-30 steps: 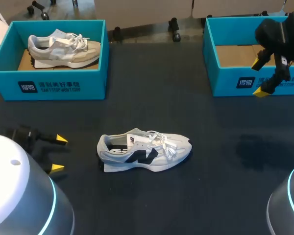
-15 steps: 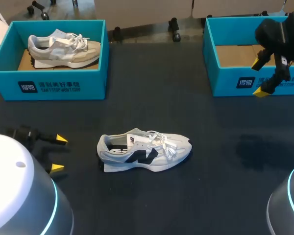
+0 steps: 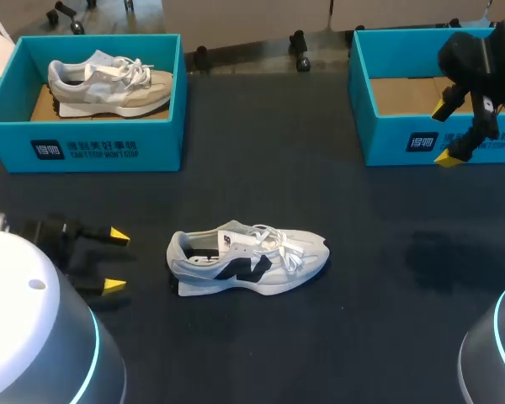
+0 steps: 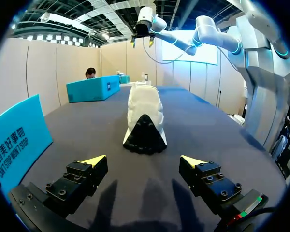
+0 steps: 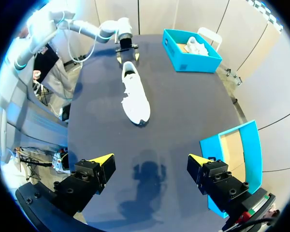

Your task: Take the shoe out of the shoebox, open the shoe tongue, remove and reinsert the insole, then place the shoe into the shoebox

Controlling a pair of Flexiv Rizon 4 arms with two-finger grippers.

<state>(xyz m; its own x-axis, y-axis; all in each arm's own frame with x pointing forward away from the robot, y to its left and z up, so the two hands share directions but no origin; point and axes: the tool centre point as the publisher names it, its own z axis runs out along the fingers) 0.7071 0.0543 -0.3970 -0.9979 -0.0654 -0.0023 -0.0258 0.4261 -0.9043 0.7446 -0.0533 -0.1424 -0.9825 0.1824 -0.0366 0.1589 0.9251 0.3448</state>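
Nearest, the left hand sits low over the dark desk. Its arm comes in from the near left corner. Its 2 fingers lie level and point toward the shoe's heel. They stand wide apart with nothing between them, so the hand is open. A strip of bare desk separates the fingertips from the shoe.

The shoe rests on the desk near the middle, outside both boxes. It is white and grey with a dark side mark. Its heel is toward the left hand and its toe points toward the right side. In the left wrist view it lies straight ahead of the fingers, heel first. Loose white laces lie across its front.

Farther back at the left stands the left shoebox, teal, with a beige shoe inside it.

At the far right is the right shoebox, also teal, its brown cardboard floor showing. The right hand hangs above that box's front wall, fingers pointing down. They are spread apart and hold nothing. In the right wrist view the shoe lies well ahead of them.
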